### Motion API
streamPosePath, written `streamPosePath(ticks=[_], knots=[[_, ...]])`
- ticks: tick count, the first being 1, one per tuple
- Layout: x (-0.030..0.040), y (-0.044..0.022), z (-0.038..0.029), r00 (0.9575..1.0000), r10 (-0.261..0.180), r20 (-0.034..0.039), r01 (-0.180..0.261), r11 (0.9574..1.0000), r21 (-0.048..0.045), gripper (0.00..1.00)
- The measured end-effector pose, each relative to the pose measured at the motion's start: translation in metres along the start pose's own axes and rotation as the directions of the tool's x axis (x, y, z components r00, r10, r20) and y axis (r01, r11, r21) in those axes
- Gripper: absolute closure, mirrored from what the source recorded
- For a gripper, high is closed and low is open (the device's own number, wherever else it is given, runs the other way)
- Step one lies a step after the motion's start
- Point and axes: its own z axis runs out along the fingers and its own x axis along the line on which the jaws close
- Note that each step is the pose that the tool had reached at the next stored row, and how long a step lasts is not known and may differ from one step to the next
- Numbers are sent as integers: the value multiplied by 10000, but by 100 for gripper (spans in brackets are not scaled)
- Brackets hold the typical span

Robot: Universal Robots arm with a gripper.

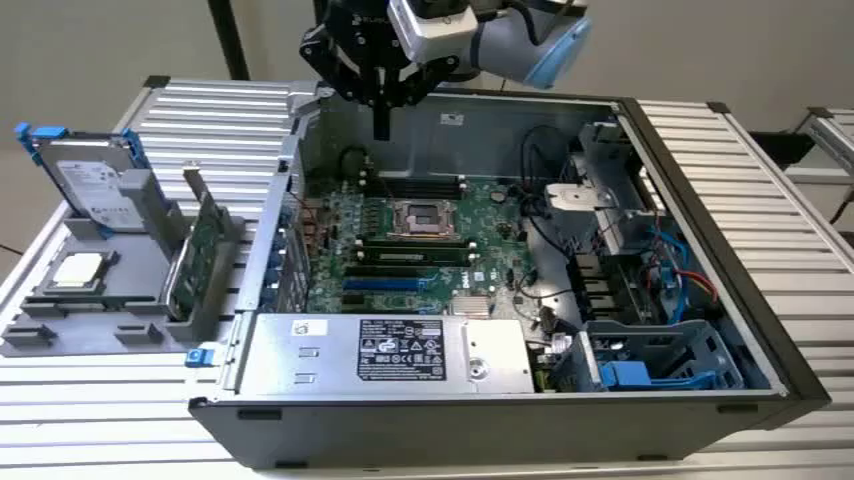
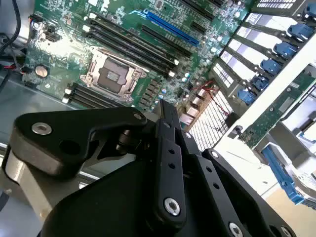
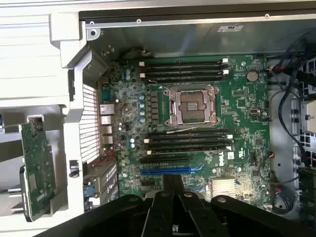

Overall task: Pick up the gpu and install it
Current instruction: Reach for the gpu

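Note:
The gpu is a thin green card with a silver bracket at one end. It stands on edge in a grey holder outside the case, on the exterior view's left, and it also appears in the first wrist view. My gripper hangs above the far part of the open computer case, over the motherboard and well away from the gpu. Its fingers are shut together with nothing between them, as the first wrist view shows. The long blue card slot on the motherboard holds nothing.
A silver hard drive in a blue frame stands in the same holder, and a square CPU chip lies beside it. Inside the case are the power supply, a drive cage, loose cables and the bare CPU socket.

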Motion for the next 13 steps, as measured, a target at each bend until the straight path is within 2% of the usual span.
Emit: streamPosePath(ticks=[13], knots=[[14,-1,0,10000,1,0,-1,10000,0,100]])
